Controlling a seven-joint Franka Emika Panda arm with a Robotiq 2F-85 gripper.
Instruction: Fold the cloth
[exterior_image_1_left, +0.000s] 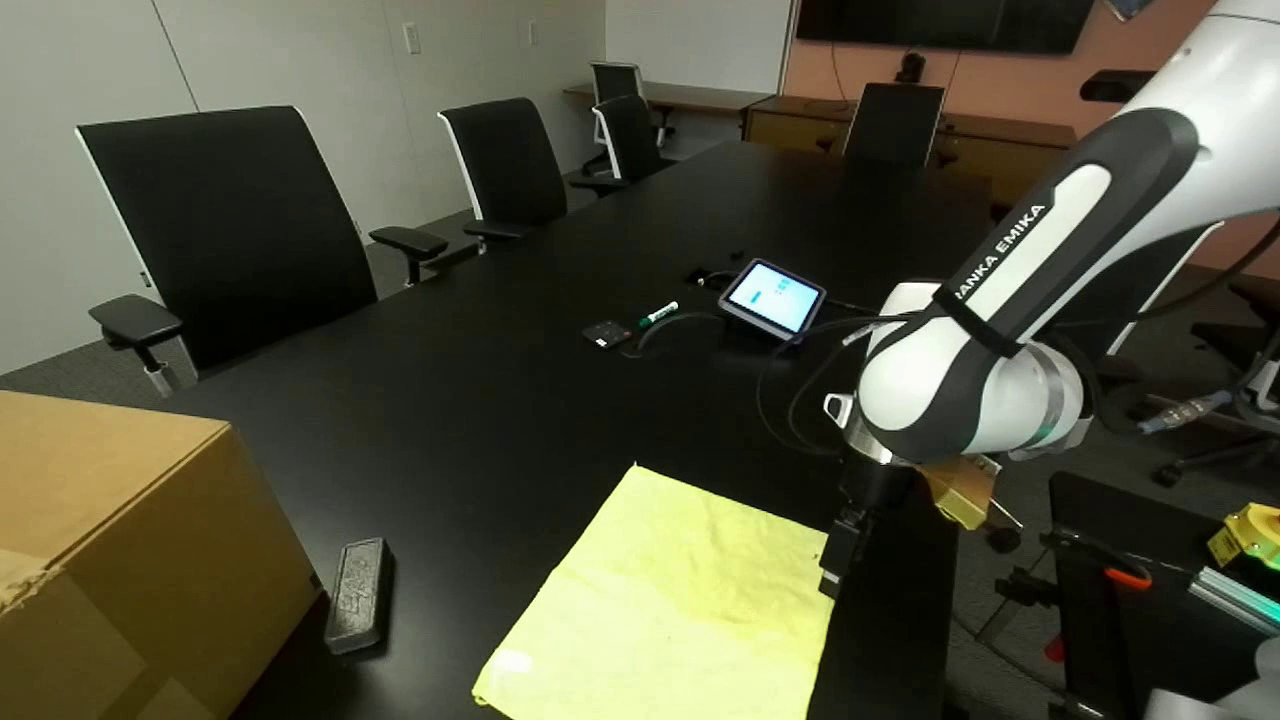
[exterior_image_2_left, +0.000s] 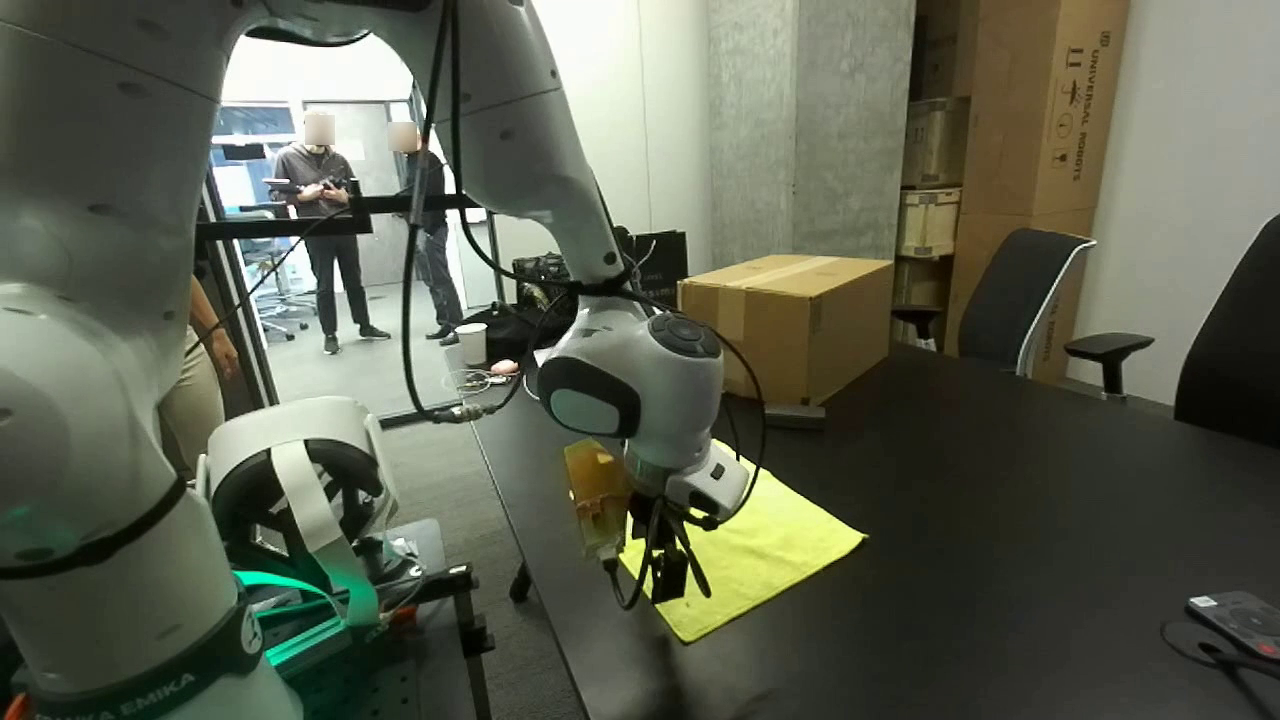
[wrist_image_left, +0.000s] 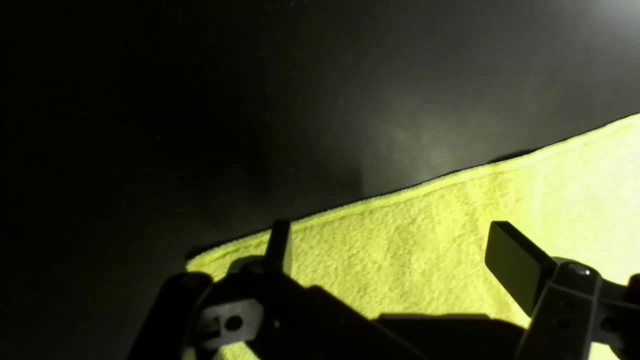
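Note:
The pale-yellow cloth (exterior_image_1_left: 650, 610) lies spread flat on the black table. It also shows in an exterior view (exterior_image_2_left: 775, 540), partly behind the arm. In the wrist view the cloth (wrist_image_left: 415, 250) has a hemmed edge running up to the right, with a corner near the left finger. My gripper (wrist_image_left: 390, 245) is open over the cloth near that edge, with nothing between its fingers. In the exterior views the gripper (exterior_image_1_left: 835, 575) points down at the cloth's side near the table edge; it also shows in the other angle (exterior_image_2_left: 672, 575). Whether the fingertips touch the cloth cannot be told.
A cardboard box (exterior_image_1_left: 170, 560) and a dark oblong block (exterior_image_1_left: 358, 597) stand beside the cloth. A tablet (exterior_image_1_left: 772, 297), a green marker (exterior_image_1_left: 658, 314) and a small black device (exterior_image_1_left: 606, 334) with cables lie further along. A cart with a headset (exterior_image_2_left: 300, 450) stands by the table edge.

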